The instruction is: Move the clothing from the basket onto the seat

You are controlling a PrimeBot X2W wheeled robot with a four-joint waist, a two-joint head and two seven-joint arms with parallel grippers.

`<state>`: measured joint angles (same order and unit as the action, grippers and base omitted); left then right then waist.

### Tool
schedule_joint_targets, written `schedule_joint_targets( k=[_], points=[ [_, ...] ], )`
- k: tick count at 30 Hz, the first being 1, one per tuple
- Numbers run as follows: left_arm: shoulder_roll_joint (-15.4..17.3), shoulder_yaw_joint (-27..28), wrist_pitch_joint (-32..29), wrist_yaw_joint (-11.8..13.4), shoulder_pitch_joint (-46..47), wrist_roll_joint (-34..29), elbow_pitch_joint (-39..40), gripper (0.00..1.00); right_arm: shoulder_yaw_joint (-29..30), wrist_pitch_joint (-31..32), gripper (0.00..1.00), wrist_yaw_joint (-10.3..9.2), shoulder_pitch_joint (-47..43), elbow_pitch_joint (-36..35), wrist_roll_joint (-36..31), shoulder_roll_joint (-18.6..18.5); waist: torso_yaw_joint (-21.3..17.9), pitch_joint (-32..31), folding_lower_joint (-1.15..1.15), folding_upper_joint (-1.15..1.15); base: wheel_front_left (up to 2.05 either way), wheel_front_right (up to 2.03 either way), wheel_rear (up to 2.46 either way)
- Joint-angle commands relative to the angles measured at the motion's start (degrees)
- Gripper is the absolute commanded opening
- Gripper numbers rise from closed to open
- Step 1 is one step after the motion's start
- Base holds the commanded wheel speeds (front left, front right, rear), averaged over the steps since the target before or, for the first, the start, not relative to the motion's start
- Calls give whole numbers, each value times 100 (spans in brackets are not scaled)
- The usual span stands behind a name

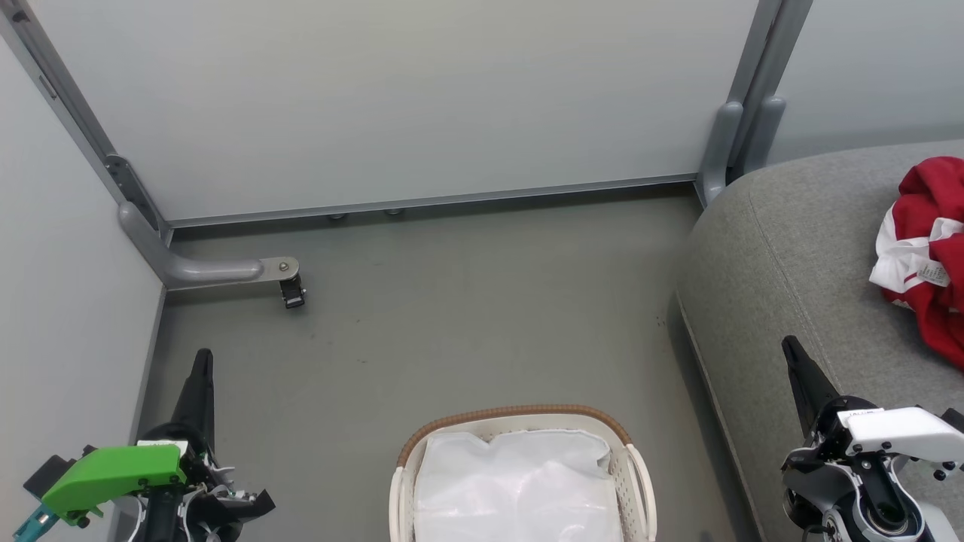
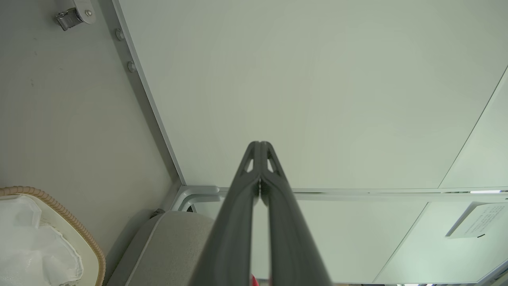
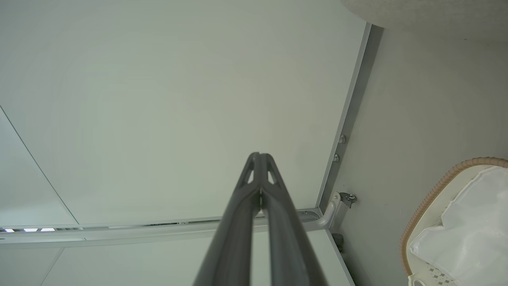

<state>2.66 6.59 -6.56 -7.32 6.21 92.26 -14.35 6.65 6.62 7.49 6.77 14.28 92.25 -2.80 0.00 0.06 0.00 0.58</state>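
Note:
The red and white clothing (image 1: 928, 252) lies crumpled on the grey seat (image 1: 791, 248) at the right edge of the head view. The cream basket (image 1: 520, 416) with a brown rim sits on the floor at bottom centre, holding just a plain white liner sheet (image 1: 516, 482). My left gripper (image 1: 202, 360) hangs at the lower left, shut, its tips touching in the left wrist view (image 2: 260, 145) with nothing between them. My right gripper (image 1: 791, 348) is over the seat's front edge, left of the clothing, shut and holding nothing (image 3: 260, 155).
Pale partition panels (image 1: 392, 98) wall in the grey floor (image 1: 452, 316) at the back and left. A grey support foot with a small black caster (image 1: 292, 290) juts out at the left. A grey post (image 1: 742, 135) stands at the seat's back corner.

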Motion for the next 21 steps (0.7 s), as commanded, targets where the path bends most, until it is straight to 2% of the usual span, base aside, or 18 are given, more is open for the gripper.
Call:
schedule_joint_targets(
  k=[1, 21],
  points=[
    [40, 12, -23, -35, 64, 19, 17, 0, 9, 15, 0, -1, -53, -14, 18, -14, 0, 0, 0, -58, 0, 0, 0],
    [40, 11, -23, -35, 64, 20, 17, 0, 9, 14, 0, -1, -54, -14, 19, -14, 0, 0, 0, -58, 0, 0, 0]
  ],
)
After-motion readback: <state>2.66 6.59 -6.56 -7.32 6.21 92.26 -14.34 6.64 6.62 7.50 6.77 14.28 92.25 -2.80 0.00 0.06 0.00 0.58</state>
